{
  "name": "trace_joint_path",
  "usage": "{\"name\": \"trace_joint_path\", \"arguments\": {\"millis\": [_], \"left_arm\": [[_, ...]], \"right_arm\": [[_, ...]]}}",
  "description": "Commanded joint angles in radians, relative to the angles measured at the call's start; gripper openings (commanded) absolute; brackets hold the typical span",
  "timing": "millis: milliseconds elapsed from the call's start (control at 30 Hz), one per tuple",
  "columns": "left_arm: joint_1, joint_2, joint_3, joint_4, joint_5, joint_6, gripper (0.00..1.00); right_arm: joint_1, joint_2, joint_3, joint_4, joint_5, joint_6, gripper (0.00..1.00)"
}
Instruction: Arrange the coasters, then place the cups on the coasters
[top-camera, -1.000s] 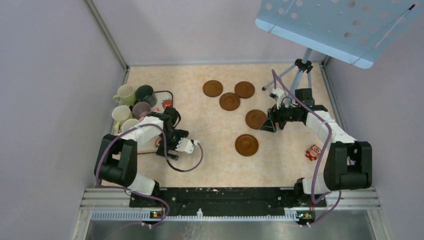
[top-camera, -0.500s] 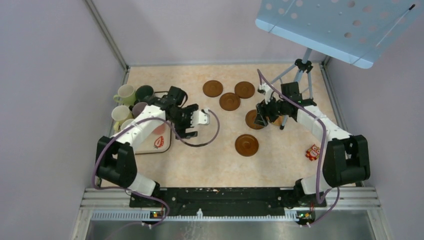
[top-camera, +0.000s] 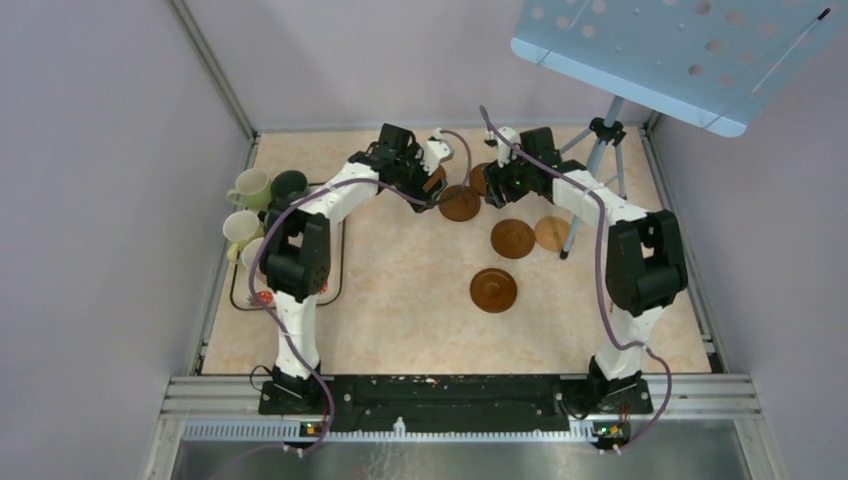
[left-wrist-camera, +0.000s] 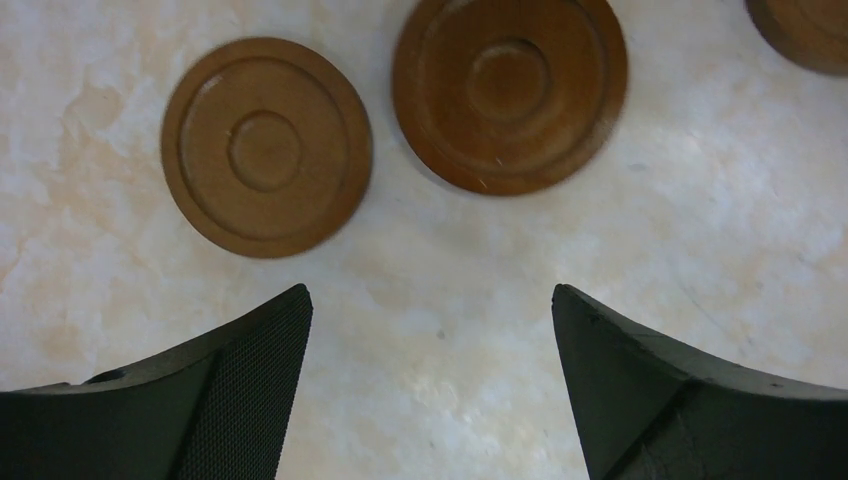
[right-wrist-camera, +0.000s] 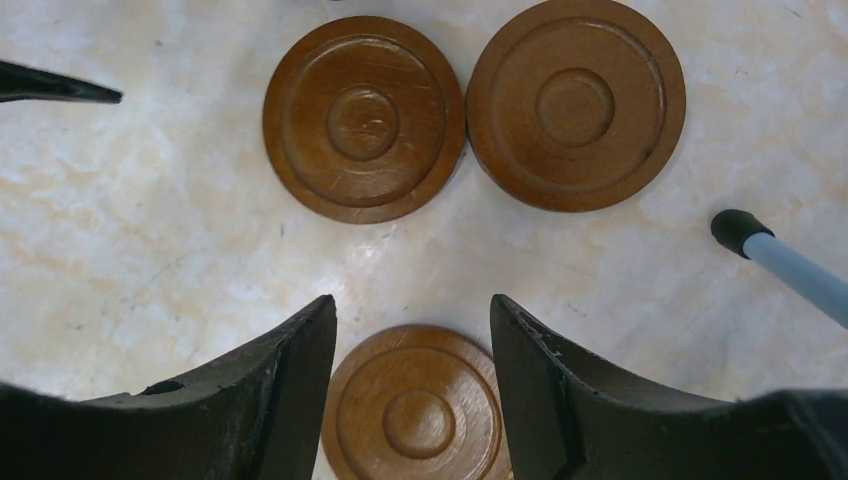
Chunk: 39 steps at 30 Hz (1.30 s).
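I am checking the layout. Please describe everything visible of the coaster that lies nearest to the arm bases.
The coaster is a thin round disc, dark brown and wooden in look, with a faint circle at its middle. It lies flat on the pale marbled table, alone and clearly apart from the next coaster beyond it. Its top is bare, and nothing but the table touches it.

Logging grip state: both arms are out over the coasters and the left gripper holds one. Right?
No. The left wrist view shows the left gripper open and empty, with the coasters lying loose ahead of it. The rest stands.
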Motion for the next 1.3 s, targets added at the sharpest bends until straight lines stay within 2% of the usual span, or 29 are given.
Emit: {"name": "trace_joint_path", "arguments": {"millis": [0,167,367,633,767,967,1267], "left_arm": [[0.002,0.118,0.139,0.134,-0.081,-0.133,0.93],[0.005,0.201,0.200,0.228,-0.127,-0.152,0.90],[0.019,0.304,0.313,0.238,-0.146,-0.185,0.84],[0.045,0.381,0.355,0.237,-0.119,-0.206,0.83],[0.064,0.396,0.355,0.204,-0.099,-0.213,0.74],[0.090,0.340,0.252,0.181,-0.074,-0.200,0.61],[0.099,0.205,0.035,0.158,-0.086,-0.134,0.58]], "right_arm": [[0.015,0.075,0.084,0.063,0.080,0.035,0.57],[0.016,0.172,0.147,0.083,0.087,0.046,0.56],[0.016,0.250,0.196,0.109,0.077,0.055,0.54],[0.022,0.309,0.241,0.101,0.083,0.045,0.53],[0.021,0.322,0.246,0.081,0.080,0.032,0.50],[0.022,0.323,0.232,0.036,0.089,-0.002,0.45],[0.023,0.237,0.089,0.012,0.076,-0.061,0.39]]}}
